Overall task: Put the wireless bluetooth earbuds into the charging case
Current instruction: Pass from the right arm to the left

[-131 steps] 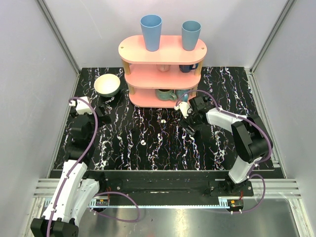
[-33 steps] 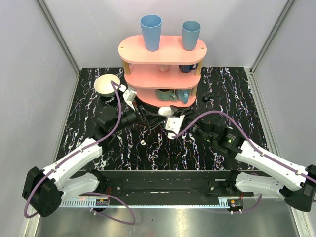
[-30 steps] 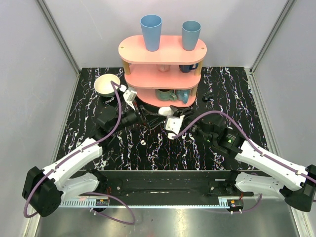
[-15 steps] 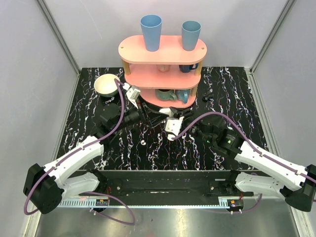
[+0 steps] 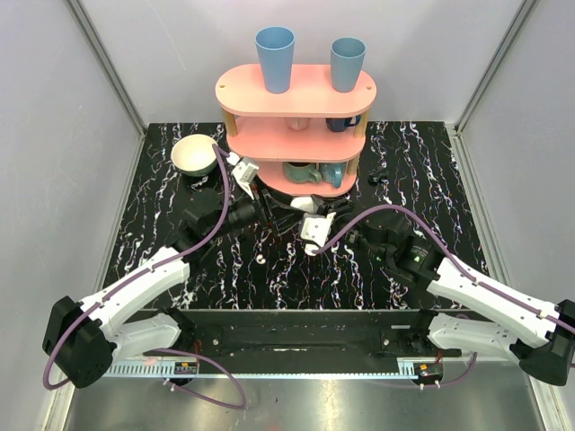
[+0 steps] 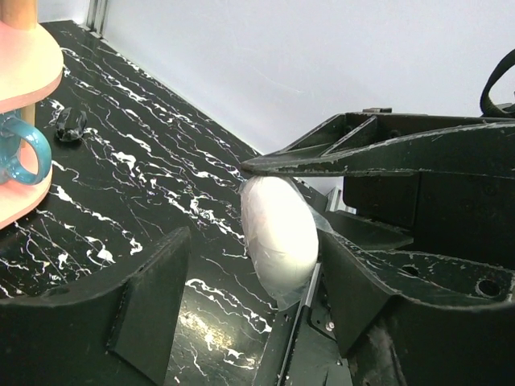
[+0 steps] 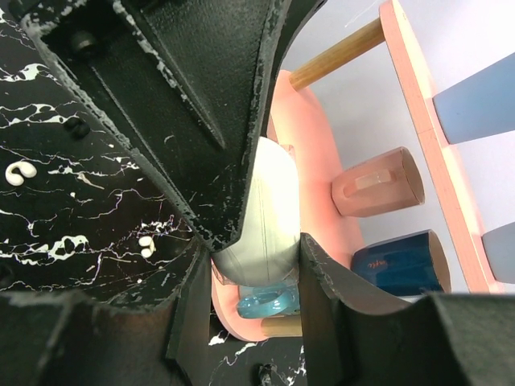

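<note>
The right gripper is clenched on the small white pill-shaped plastic charging case, held off the black white-veined marble tabletop beside the pink 3-tier shelf. The left gripper straddles the case with its jaws parted, not pinching. The case looks closed, so the left fingers should probably work the lid open while the right grips firmly. The 2 tiny white curved plastic earbuds lie loose on the tabletop.
</note>
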`<state>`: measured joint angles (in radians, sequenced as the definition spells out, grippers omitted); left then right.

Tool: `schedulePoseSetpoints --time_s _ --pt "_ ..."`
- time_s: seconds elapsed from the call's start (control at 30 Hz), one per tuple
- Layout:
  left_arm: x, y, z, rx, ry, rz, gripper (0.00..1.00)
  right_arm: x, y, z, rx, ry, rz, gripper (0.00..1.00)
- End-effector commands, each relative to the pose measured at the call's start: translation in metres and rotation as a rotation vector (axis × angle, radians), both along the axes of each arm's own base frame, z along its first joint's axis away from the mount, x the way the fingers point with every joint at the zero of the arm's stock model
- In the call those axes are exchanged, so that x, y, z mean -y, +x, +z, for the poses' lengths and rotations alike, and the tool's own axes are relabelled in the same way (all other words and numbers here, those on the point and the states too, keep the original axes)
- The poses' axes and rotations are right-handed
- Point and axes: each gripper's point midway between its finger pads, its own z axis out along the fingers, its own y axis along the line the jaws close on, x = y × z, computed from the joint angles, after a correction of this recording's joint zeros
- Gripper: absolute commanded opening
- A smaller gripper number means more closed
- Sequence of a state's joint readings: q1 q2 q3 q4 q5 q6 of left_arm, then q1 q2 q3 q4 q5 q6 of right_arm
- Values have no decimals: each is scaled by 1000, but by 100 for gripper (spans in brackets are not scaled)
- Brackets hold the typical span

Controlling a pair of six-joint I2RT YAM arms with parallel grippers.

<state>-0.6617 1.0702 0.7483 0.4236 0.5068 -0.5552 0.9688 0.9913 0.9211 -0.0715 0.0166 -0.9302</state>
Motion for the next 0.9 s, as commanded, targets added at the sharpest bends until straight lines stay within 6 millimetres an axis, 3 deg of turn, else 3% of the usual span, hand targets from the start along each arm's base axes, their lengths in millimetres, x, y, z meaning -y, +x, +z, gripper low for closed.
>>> schedulePoseSetpoints --time_s 0.0,0.3,0.43,0.77,0.8,0.87 --pt "-1 1 21 58 -29 17 70 2 0 22 45 68 -18 0" --pt "0 3 22 68 -25 21 63 1 -1 20 40 66 -14 0" --pt "1 5 20 57 -18 32 54 0 -1 20 37 68 -11 0" --pt "1 4 14 42 -13 29 48 -1 -1 27 50 99 -10 0" --pt "1 4 14 44 -14 32 40 -2 -2 27 47 101 -6 0" --pt "1 5 15 45 -14 36 34 -1 -3 28 46 105 -3 0"
